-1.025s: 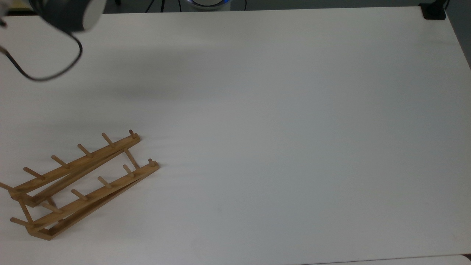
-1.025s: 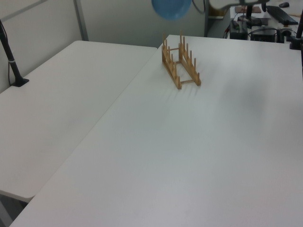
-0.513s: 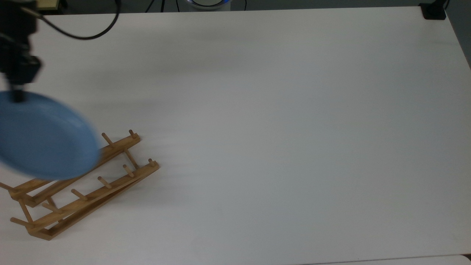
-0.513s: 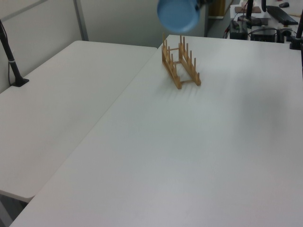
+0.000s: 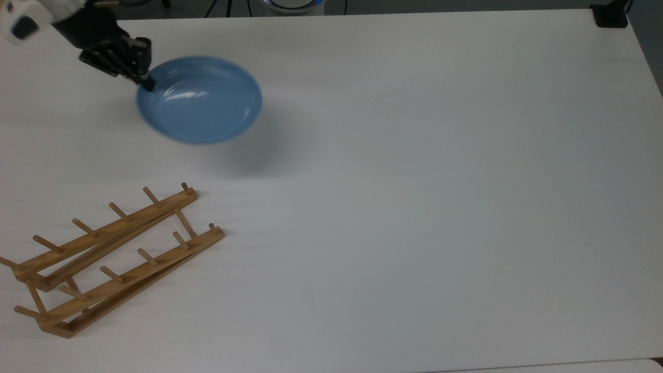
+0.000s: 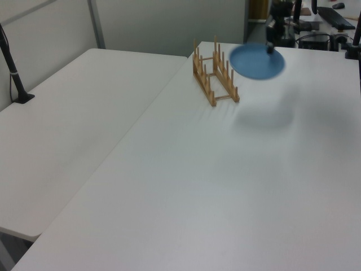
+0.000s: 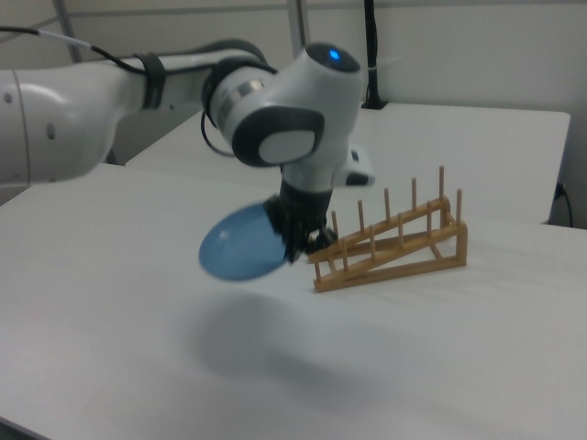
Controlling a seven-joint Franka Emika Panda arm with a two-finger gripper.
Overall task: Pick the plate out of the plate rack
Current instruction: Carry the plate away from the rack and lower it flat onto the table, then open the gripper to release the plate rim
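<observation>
Gripper (image 5: 146,83) pinches plate (image 5: 201,100) by rim; plate airborne, near flat, extending from claw toward top view's right. Plate rack (image 5: 111,256) well apart, toward top view's near-left; tabletop (image 5: 414,207) below.

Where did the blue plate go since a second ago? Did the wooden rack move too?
The gripper, shut on the plate at its rim, swung it away from above the plate rack. In the top view the plate went from over the rack's left end up and to the right, and now hangs flat above the bare table, casting a shadow. The rack stayed where it was, with nothing in it.
</observation>
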